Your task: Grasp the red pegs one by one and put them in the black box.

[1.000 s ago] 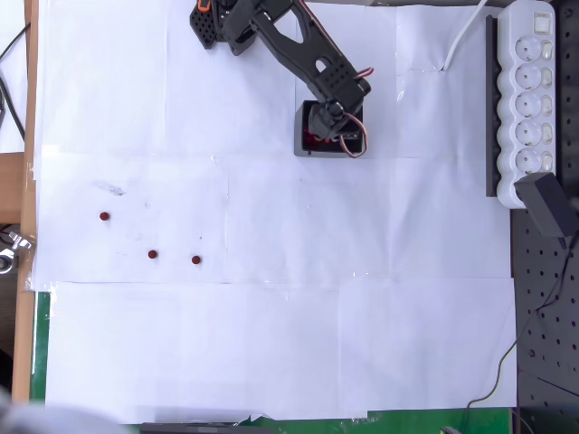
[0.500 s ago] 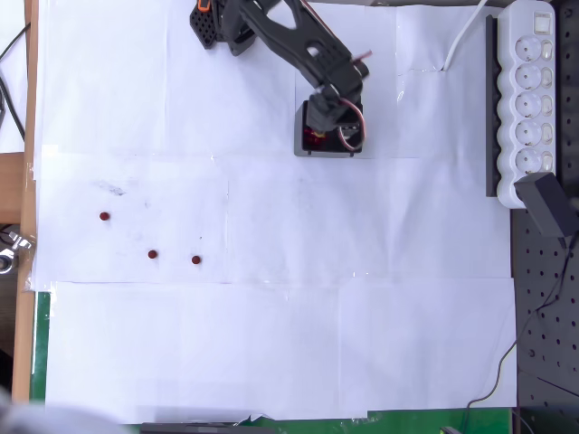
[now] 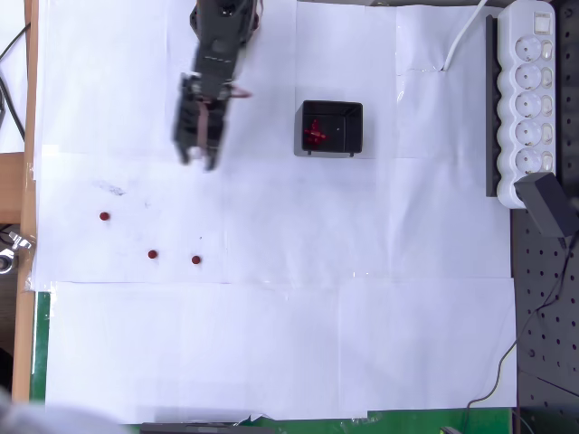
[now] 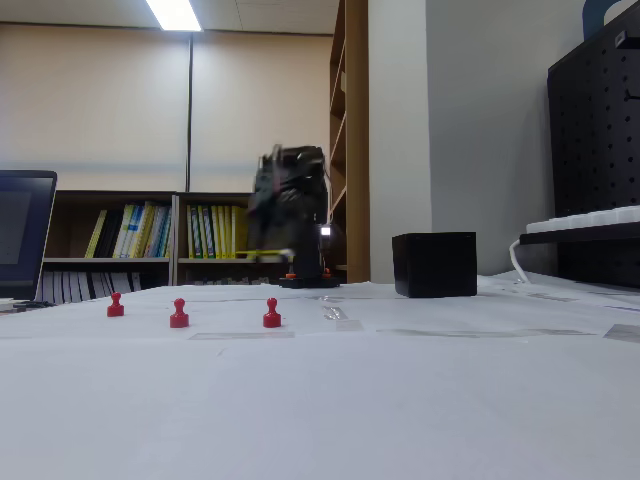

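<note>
Worktop (image 3: pixel 271 344) covered edge to edge with white paper sheets, taped seams visible in the overhead view; a green strip shows at the bottom edge and a wooden edge at the left. Long white power strip (image 3: pixel 528 99) lies along the right side beside a black perforated panel (image 3: pixel 545 307), with a black plug (image 3: pixel 548 203) at its lower end.

Black box (image 3: pixel 332 127) sits upper centre on the paper, open top, several red pegs (image 3: pixel 314 134) lying inside toward its left wall. In the fixed view the box (image 4: pixel 434 264) stands right of the arm base.

Three more pegs on the paper at lower left of the overhead view: one at far left (image 3: pixel 104 217), one in the middle (image 3: pixel 152 255), one to the right (image 3: pixel 195 259). All upright in the fixed view (image 4: pixel 179 314), well apart from one another and well apart from the box.

Gripper (image 3: pixel 197 158) hangs above bare paper left of the box, between the box and the loose pegs, touching neither. Image of the arm is motion-blurred in both views; cannot tell whether the fingers are open or closed, nothing seen between them.

Room: beige wall, ceiling strip light (image 4: pixel 175 14), low bookshelves (image 4: pixel 150 235) with books, laptop edge (image 4: pixel 22 235) at left.
</note>
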{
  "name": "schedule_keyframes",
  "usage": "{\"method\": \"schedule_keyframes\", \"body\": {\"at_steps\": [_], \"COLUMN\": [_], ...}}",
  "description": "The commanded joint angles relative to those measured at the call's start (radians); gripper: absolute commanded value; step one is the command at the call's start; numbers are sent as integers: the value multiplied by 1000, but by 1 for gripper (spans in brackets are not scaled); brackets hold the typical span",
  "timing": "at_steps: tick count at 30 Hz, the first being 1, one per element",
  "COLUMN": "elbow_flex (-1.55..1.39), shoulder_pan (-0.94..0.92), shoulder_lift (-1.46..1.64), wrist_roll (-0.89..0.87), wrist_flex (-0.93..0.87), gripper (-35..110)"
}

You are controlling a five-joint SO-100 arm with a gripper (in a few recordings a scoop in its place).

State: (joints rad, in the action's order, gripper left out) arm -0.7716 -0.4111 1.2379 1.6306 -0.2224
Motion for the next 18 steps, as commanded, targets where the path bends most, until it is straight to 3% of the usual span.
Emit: {"method": "schedule_keyframes", "body": {"at_steps": [1,9,18], "elbow_flex": [-43,-198,-431], "shoulder_pan": [-101,-189,-213], "shoulder_lift": [140,474,724], "wrist_roll": [41,6,-9], "wrist_flex": [221,330,328], "gripper": [14,14,14]}}
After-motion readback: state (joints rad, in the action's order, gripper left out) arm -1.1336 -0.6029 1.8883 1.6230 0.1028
